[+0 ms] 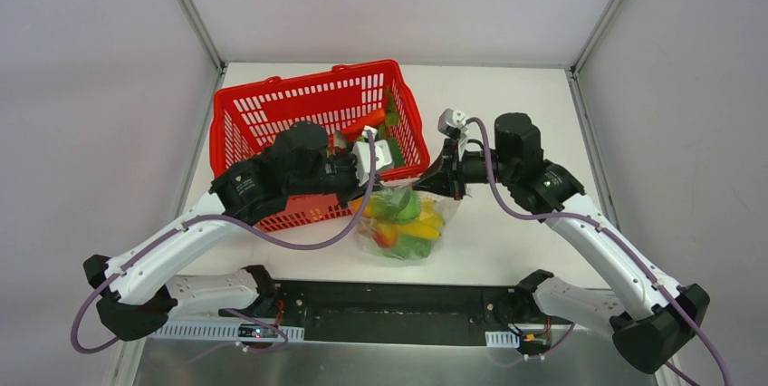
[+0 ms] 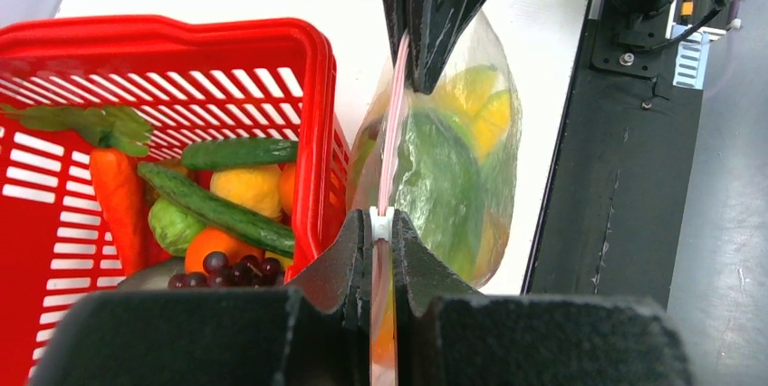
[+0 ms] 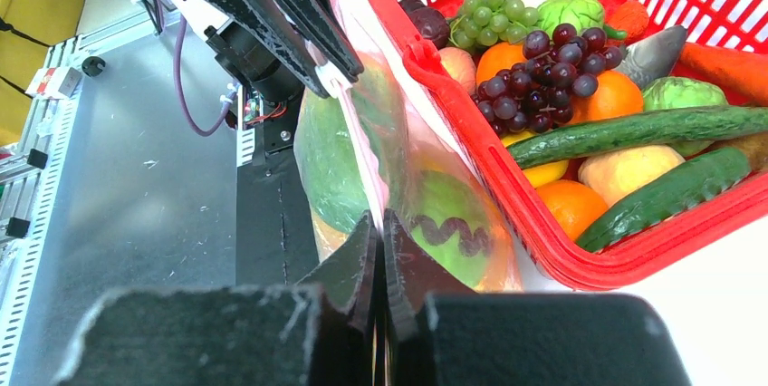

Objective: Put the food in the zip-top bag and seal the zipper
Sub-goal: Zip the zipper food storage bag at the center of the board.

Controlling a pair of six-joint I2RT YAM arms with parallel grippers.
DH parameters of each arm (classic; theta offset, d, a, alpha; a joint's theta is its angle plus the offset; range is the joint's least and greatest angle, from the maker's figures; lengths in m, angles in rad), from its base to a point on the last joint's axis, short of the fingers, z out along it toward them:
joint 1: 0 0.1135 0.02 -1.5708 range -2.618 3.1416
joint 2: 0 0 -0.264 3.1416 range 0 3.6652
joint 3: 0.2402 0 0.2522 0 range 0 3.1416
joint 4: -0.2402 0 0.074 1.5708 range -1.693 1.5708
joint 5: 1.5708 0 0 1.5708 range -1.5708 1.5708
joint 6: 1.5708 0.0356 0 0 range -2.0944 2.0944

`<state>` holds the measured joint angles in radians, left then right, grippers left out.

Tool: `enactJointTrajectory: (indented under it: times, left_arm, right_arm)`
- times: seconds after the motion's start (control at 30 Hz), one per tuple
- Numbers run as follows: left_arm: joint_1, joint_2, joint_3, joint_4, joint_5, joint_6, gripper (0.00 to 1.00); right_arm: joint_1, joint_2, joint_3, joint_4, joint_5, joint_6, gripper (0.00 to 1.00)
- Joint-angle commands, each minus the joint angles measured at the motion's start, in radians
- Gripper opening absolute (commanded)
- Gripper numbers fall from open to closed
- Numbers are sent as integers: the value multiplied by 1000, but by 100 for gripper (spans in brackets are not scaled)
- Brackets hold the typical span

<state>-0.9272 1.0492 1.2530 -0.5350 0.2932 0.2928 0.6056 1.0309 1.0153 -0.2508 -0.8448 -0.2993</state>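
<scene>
The clear zip-top bag [image 1: 403,223] hangs between my two grippers in front of the basket, holding green, yellow and orange food [image 2: 444,168]. Its pink zipper [image 2: 391,132] runs taut between them. My left gripper [image 2: 381,227] is shut on the zipper end, with the white slider [image 2: 380,223] at its fingertips. My right gripper [image 3: 379,220] is shut on the other end of the zipper; it shows at the top of the left wrist view [image 2: 426,33]. In the top view the left gripper [image 1: 373,164] and the right gripper [image 1: 433,179] hold the bag off the table.
A red mesh basket [image 1: 272,110] stands behind and left of the bag, with carrot, cucumbers, grapes, oranges and cabbage [image 3: 589,105] inside. The black base rail [image 1: 389,300] lies along the near edge. Grey walls close the table's sides.
</scene>
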Motion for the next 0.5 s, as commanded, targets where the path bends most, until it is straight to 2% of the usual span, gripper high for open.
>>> enactJointTrajectory:
  times: [0.0,0.47]
  left_arm:
    - [26,-49,-41,-73,-66,-22,0]
    - [64,-152,-108,-68,-113,-34,0]
  right_arm:
    - [-14,-44,-7,39,25,5,0]
    - [-15,-63,-36,94,12,41,0]
